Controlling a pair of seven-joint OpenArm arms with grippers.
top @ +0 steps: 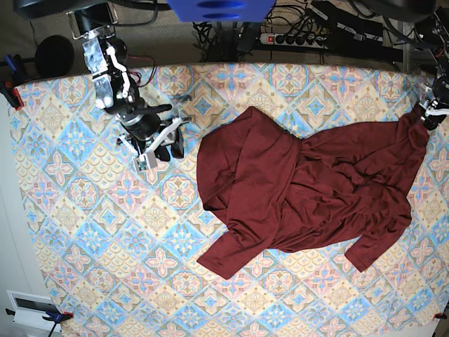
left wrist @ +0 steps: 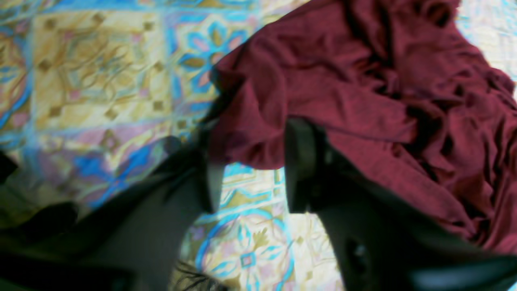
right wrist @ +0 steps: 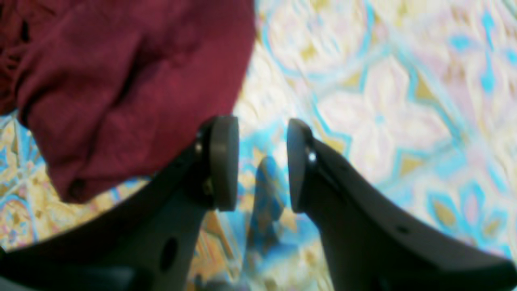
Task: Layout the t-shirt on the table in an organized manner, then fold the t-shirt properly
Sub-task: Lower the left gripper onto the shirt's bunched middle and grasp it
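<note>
Nearest the lens, my left gripper (left wrist: 252,169) stood with its jaws parted and nothing clamped between them, though a fold of the t-shirt (left wrist: 363,101) showed behind the fingers, on the table well below. My right gripper (right wrist: 262,163) was likewise open and empty, the shirt's edge just beside its left pad, bare patterned table (right wrist: 383,101) showing between the pads. In the base view the t-shirt (top: 302,189) lay crumpled across the centre and right of the table (top: 84,239), one part doubled over itself at upper centre, a sleeve pointing to the lower right, another corner reaching the right edge. I judged it light, soft and limp, likely to sag and bunch wherever lifted, so it wanted two holds well apart, at the shoulders or the hem corners, to spread it flat before any fold.
</note>
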